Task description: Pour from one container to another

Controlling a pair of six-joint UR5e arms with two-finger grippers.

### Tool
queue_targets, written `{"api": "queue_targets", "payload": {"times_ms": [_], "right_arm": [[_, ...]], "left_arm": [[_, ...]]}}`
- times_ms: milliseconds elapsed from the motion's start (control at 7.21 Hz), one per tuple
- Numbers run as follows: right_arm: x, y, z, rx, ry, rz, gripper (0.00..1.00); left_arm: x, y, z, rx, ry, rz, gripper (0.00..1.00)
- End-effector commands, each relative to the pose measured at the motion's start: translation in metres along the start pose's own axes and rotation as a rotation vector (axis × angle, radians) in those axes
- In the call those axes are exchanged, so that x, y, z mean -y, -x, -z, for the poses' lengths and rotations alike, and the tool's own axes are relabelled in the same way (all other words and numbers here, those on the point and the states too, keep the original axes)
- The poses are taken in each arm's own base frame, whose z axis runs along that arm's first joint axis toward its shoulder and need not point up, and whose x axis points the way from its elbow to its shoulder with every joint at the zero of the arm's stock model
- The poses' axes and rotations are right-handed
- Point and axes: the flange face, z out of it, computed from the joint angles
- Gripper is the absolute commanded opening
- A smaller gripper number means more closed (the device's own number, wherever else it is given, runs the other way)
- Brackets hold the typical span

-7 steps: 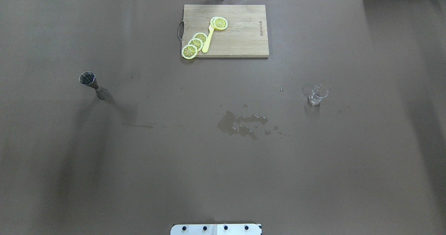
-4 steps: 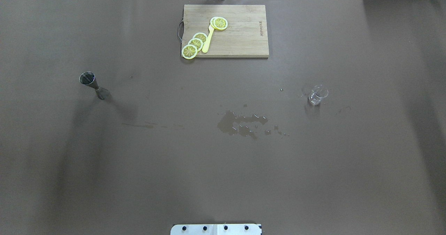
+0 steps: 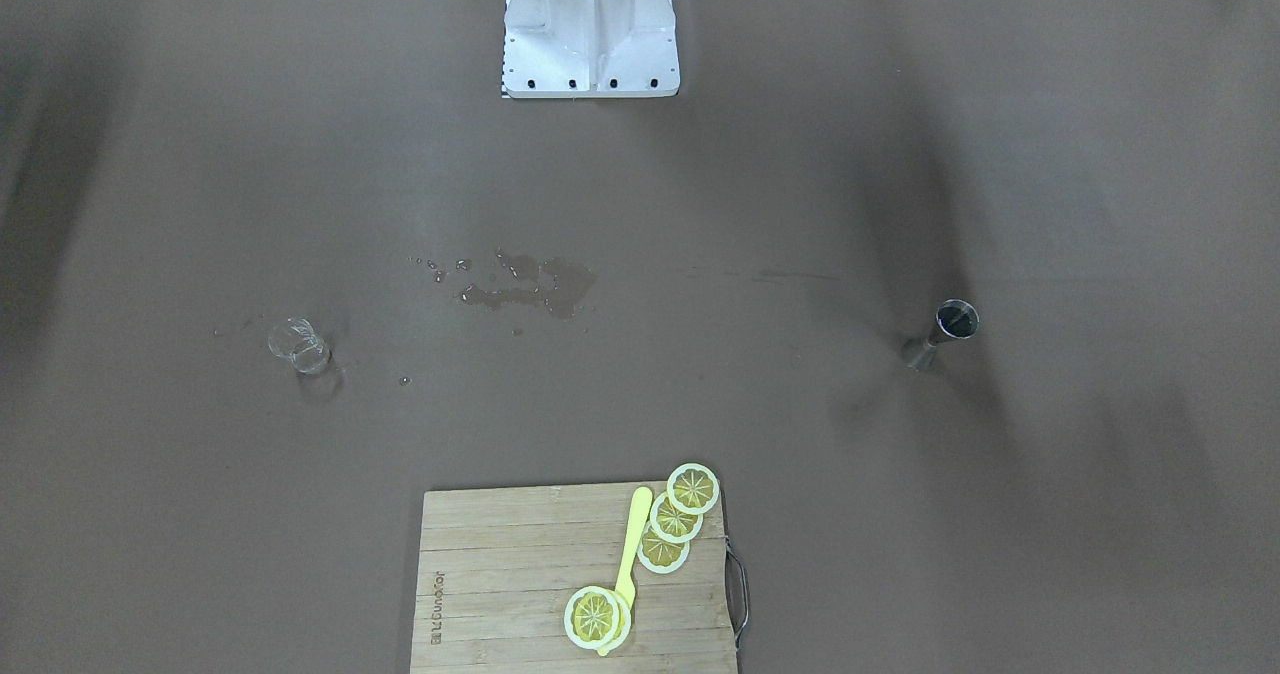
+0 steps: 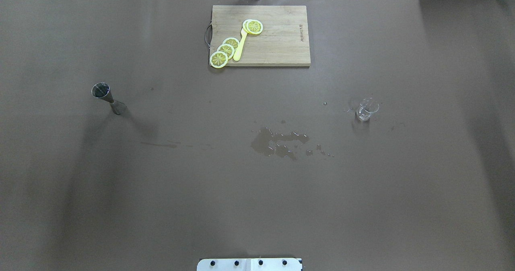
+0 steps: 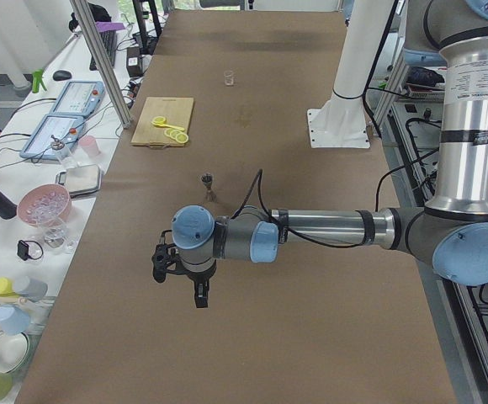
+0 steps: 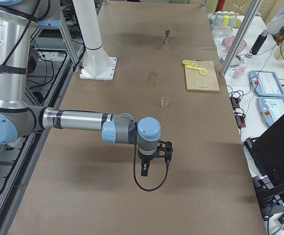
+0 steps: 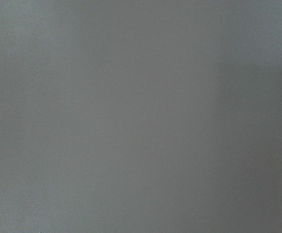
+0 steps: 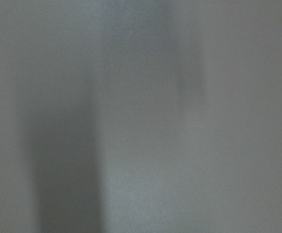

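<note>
The jigger (image 4: 108,98) stands upright on the robot's left half of the table (image 4: 257,206). The glass beaker (image 4: 366,110) stands upright on the right half, well apart from it. Between them, nearer the beaker, lies a wet puddle (image 4: 277,142) with small drops around it.

The left gripper (image 5: 199,296) shows only in the left side view. It hangs fingers-down over bare table near that end. The jigger (image 5: 208,185) is farther along the table, well apart from it. Whether the gripper's fingers are parted or closed, I cannot tell.

The right gripper (image 6: 145,170) shows only in the right side view, likewise pointing down over bare table. The beaker (image 6: 164,102) stands beyond it, well apart. Its grip cannot be told either.

At the far edge sits a board (image 4: 281,46) with lemon slices (image 4: 219,59) and a yellow spatula (image 4: 239,48). Both wrist views show only blurred grey surface.
</note>
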Motion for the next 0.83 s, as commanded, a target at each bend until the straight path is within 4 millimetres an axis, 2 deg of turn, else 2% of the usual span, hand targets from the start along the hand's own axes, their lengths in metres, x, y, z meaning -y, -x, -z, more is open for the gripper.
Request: {"api": "queue_targets", "payload": {"times_ms": [0,693], "right_arm": [[0.0003,-0.0009,-0.0008,-0.002,0.001,-0.002,1.00],[0.0048,0.0019,0.0031,-0.012,-0.007,0.014,1.00]], "left_arm": [[0.0018,-0.0023,0.0019,-0.001,-0.004,0.001,0.99],[0.0004,-0.0016,0.0014,-0.001,-0.003,0.007,0.99]]}}
